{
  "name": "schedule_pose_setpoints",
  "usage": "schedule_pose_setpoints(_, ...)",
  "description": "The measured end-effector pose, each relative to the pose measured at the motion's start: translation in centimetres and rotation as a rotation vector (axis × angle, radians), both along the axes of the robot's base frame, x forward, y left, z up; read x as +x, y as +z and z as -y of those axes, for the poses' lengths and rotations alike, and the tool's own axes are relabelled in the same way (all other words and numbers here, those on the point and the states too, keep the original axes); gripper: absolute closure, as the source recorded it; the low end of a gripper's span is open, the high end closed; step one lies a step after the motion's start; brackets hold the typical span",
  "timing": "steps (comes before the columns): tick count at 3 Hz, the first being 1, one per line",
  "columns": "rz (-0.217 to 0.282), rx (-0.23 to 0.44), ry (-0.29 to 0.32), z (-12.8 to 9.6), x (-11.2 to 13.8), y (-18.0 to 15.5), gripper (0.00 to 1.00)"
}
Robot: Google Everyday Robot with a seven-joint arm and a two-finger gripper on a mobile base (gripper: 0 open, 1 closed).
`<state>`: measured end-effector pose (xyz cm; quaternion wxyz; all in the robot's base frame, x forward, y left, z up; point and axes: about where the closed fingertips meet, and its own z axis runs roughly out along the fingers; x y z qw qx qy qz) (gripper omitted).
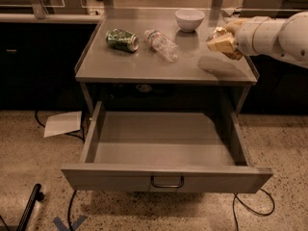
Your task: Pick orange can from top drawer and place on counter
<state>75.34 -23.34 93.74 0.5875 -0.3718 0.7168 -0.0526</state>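
Note:
The top drawer [166, 176] is pulled fully open below the counter [144, 69], and its tray shows nothing inside. My gripper [222, 42], tan at the end of the white arm [274, 32], hovers just above the counter's right side, with its shadow on the surface below it. A small shiny glint shows at the gripper's front end. I cannot tell whether that is the orange can. No orange can shows anywhere else, neither in the drawer nor on the counter.
On the counter lie a green patterned can [121, 39] on its side at the back left, a clear plastic bottle [161, 44] next to it, and a white bowl [189, 19] at the back. A sheet of paper [63, 123] and cables lie on the floor.

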Motion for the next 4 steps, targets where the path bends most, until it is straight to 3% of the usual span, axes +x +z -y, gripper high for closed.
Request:
schedule_pose_setpoints(1,-0.030,0.013,-0.020,0.4,1.1,-1.5,1.00)
schedule_pose_setpoints(2,-0.059,0.020,-0.034,0.4,1.7,-2.8,0.81)
schedule_pose_setpoints(4,-0.061,0.021,-0.036,0.4,1.8,-2.9,0.34)
